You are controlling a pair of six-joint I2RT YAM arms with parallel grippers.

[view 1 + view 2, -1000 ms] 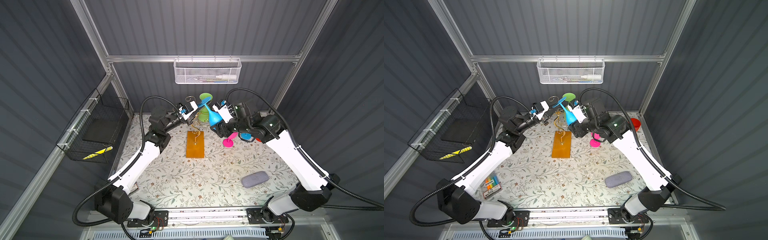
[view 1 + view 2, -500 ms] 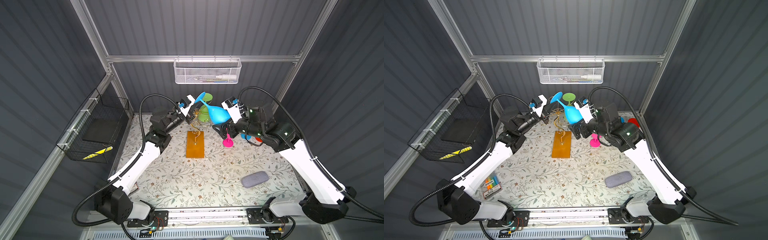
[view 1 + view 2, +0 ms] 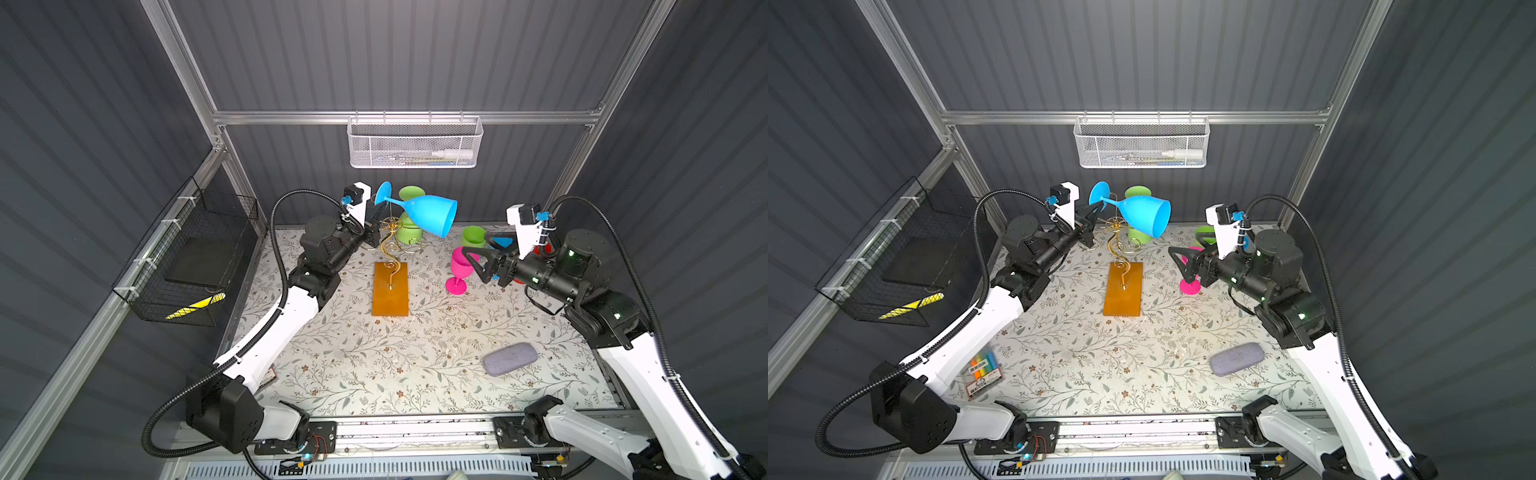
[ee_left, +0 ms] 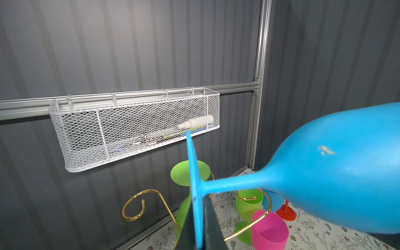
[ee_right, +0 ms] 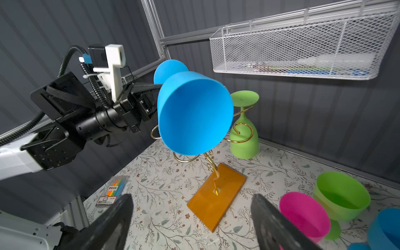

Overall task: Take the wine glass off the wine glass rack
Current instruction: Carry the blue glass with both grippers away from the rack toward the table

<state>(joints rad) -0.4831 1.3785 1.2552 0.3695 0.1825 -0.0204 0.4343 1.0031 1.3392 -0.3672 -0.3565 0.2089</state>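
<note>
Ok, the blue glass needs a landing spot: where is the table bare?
Bare mat: in front of the wine glass rack, across to the grey case, and left of its base. Crowded: back right, around the pink glass, upright green glass and right pincer.

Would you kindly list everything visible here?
wine glass rack: 1, gold, amber base, table centre
held wine glass: 1, blue, sideways above rack
hung wine glass: 1, green, upside down on rack
table glasses: 4, pink, green, blue, red, right of rack
case: 1, grey, front right
marker pack: 1, multicoloured, front left
mesh basket: 1, white, back rail
wire basket: 1, black, left wall
left gripper: 1, black, shut on held glass's foot
right gripper: 1, black, open
</note>
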